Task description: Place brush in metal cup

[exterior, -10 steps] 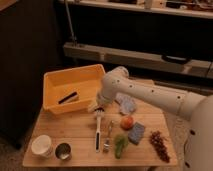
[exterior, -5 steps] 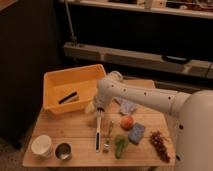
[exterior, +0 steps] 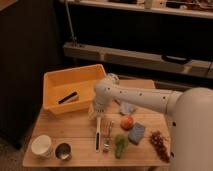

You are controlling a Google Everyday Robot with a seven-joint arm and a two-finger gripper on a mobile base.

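The brush (exterior: 97,135) lies flat on the wooden table (exterior: 75,131), running near to far, with its far end under my gripper. My gripper (exterior: 94,113) hangs at the end of the white arm (exterior: 145,100), low over the table just in front of the yellow bin, right at that far end of the brush. The metal cup (exterior: 63,151) stands upright near the table's front left edge, well to the left of and nearer than the gripper.
A white cup (exterior: 42,146) stands left of the metal cup. The yellow bin (exterior: 55,82) at the back left holds a flat black bar (exterior: 67,97). A fork (exterior: 107,137) lies beside the brush. To the right lie an orange fruit (exterior: 127,122), blue sponge (exterior: 136,133), green item (exterior: 120,145) and grapes (exterior: 160,144).
The arm has lowered, bringing my gripper down over the far end of the brush. The brush and cups have not moved.
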